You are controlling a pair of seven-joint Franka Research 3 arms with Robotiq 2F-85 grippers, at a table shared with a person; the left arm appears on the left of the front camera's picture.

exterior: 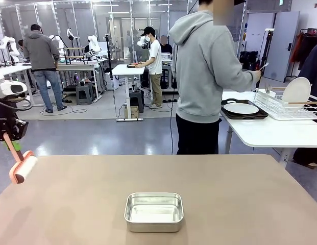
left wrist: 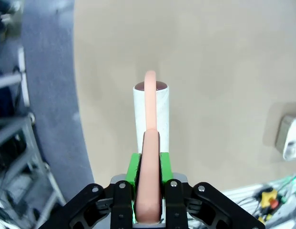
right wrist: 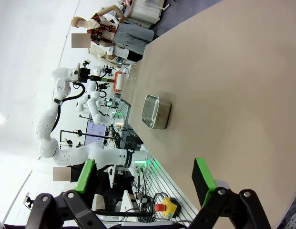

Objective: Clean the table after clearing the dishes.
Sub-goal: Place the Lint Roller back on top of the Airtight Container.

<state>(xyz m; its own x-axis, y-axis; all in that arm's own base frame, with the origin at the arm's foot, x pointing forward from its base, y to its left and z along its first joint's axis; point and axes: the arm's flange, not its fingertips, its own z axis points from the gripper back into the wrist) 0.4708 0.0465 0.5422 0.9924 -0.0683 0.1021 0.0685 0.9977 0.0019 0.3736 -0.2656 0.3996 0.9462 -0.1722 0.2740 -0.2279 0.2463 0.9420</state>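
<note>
My left claw (left wrist: 148,210) clamps a lint roller's pink handle (left wrist: 148,181) above the left end of the tan table (exterior: 240,199).

No brand, label or readable print shows anywhere. The roller's white drum (exterior: 25,169) hangs just over the table's left edge, clear of the top. A small steel pan (exterior: 153,211) stands at the table's near middle, well apart from the roller. A person in a grey hoodie (exterior: 206,66) stands at the far side, back turned, at a white side table where white plates (exterior: 241,108) sit on a dark tray (exterior: 260,115) beside a wire rack (exterior: 281,108). My right claw (right wrist: 145,183) hangs wide apart, empty.
</note>
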